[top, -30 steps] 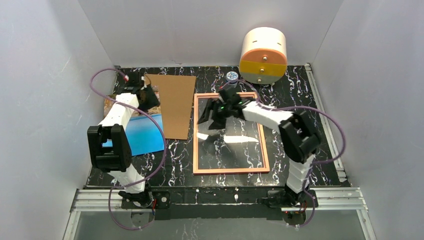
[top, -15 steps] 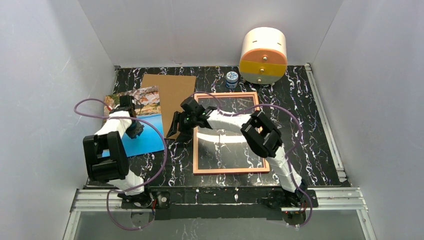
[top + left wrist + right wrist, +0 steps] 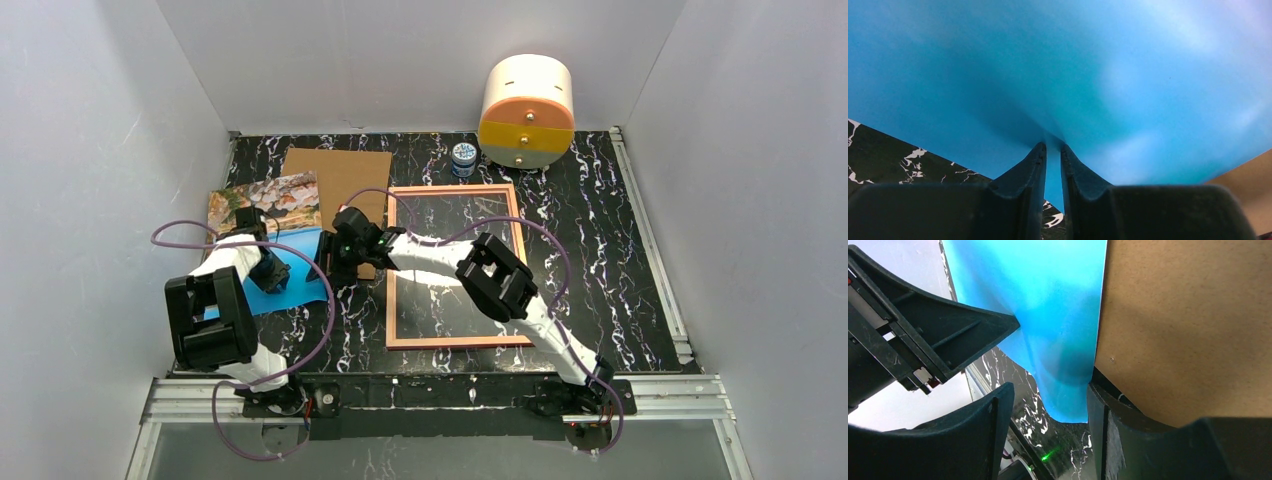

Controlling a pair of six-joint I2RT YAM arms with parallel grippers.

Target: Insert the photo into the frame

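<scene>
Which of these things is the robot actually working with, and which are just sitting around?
In the job: the photo, pinched by the left gripper; the frame; the right gripper, open at the photo's edge.
Lying about: the cardboard board, the small blue-lidded jar, the round drum.

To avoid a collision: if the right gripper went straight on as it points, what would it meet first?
Probably the photo: its blue corner lies between the jaws of the open right gripper; depth is unclear.
</scene>
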